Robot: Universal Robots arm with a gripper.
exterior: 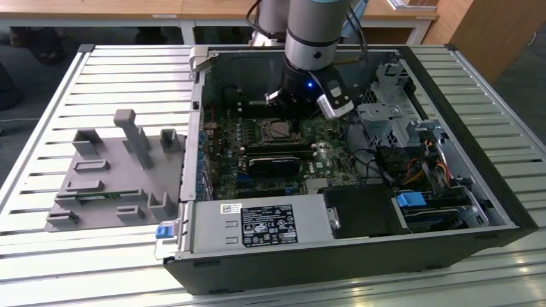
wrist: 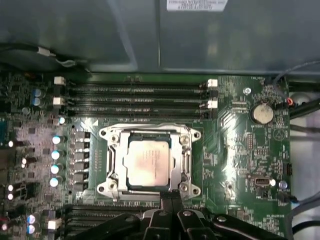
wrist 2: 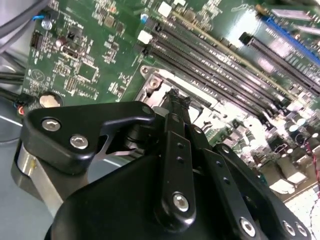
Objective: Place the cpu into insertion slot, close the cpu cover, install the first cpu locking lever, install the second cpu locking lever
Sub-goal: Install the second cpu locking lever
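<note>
Cpu [wrist: 148,167] sat seated in the insertion slot [wrist: 186,165], cpu cover [wrist: 114,161] framing it; gripper [wrist: 171,196] hovered at the socket's edge, jaws pressed together. Pressing squarely would have suited best.

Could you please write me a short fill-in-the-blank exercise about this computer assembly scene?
1. The cpu sits inside the insertion ____.
2. The circuit board around the insertion slot is coloured ____.
3. In the exterior view, the grey fixture lies to the computer case's ____.

Missing words: slot; green; left
</note>
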